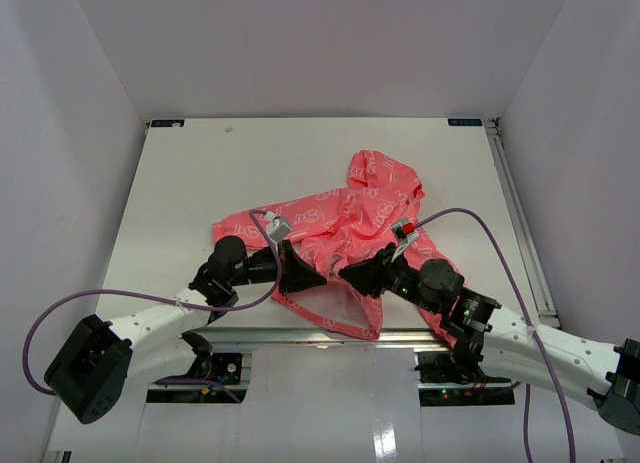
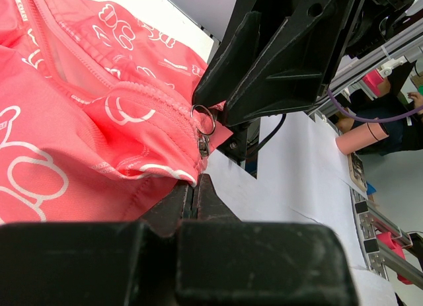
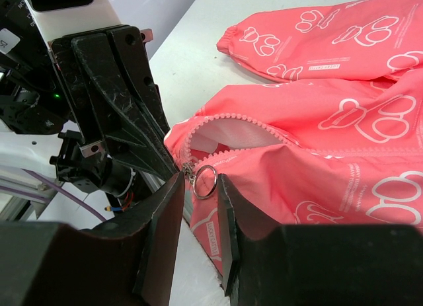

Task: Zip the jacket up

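Observation:
The coral-pink jacket [image 1: 350, 218] lies crumpled mid-table with its front partly open, showing white lining. My left gripper [image 1: 308, 276] is shut on the jacket's bottom hem by the zipper's lower end, as the left wrist view shows [image 2: 195, 184]. The zipper's metal ring pull [image 3: 206, 181] hangs between the pads of my right gripper [image 3: 199, 184], which is open, with a gap on both sides of the ring. The ring also shows in the left wrist view [image 2: 203, 119], just under the right gripper's black fingers [image 2: 284, 48]. The two grippers meet at the hem [image 1: 335, 275].
The white table [image 1: 200, 183] ends in an aluminium rail [image 1: 300, 335] at the near edge, right under the hem. Another rail [image 1: 520, 223] runs along the right side. White walls enclose the back and sides. Purple cables loop from both arms.

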You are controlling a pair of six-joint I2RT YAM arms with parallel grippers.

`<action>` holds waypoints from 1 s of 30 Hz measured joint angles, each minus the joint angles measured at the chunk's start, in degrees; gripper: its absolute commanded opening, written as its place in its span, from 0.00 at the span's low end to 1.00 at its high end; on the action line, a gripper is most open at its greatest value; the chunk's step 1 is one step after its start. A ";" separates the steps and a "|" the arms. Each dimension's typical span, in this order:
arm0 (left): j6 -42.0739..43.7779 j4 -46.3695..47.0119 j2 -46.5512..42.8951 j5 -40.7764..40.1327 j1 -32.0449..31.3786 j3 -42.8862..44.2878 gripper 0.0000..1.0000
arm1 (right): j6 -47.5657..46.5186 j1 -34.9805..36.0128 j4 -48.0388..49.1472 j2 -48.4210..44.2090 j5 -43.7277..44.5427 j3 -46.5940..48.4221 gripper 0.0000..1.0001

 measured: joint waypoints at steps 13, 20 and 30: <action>0.00 -0.02 0.02 0.00 0.00 0.00 0.00 | 0.83 0.00 0.16 1.90 -0.13 0.00 0.28; -0.01 -0.02 0.02 0.00 0.00 0.00 0.00 | 0.86 -0.03 0.82 2.27 -0.10 0.00 0.18; 0.00 -0.08 0.18 -0.02 0.00 0.00 0.00 | 0.89 -0.04 1.38 3.11 -0.17 0.00 0.08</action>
